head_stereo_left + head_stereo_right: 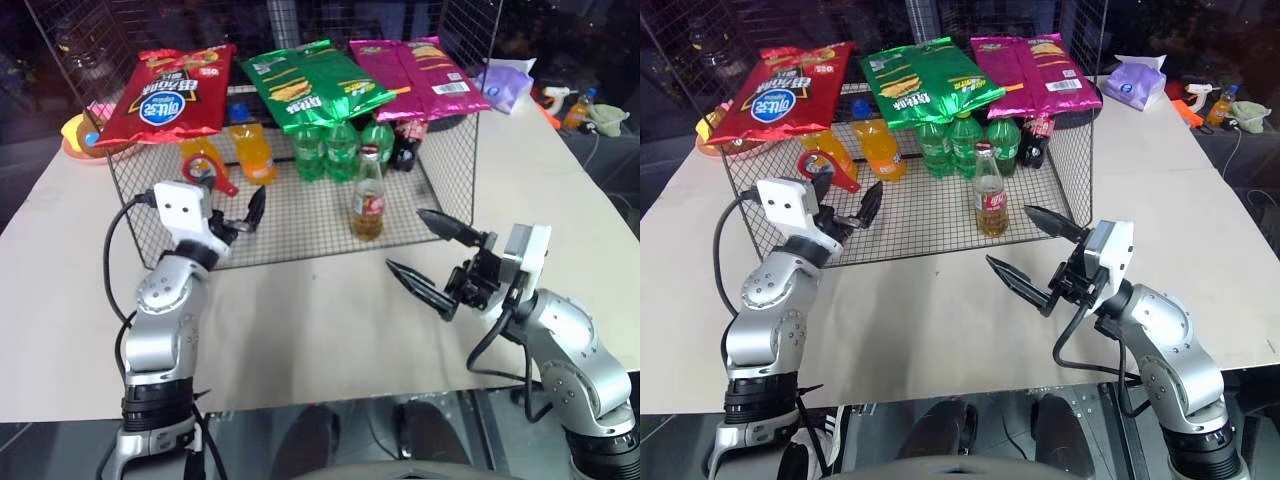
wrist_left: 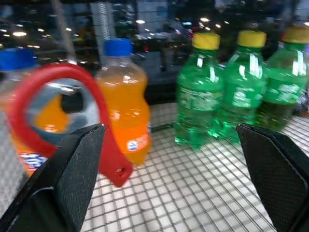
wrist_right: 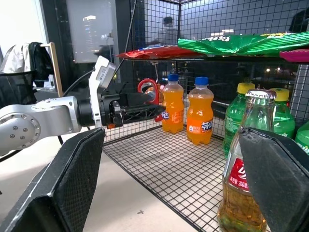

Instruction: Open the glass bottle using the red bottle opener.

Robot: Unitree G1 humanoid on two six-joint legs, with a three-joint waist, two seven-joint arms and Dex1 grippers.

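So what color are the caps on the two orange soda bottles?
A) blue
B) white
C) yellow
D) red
A. The orange soda bottles both have blue caps, while the yellow caps sit on the green bottles next to them on the wire shelf.

A pale table [image 1: 330,330] carries a wire-mesh shelf rack [image 1: 300,225], whose floor holds the glass bottle [image 1: 368,205], orange soda bottles [image 1: 255,150] and green bottles [image 1: 325,150].
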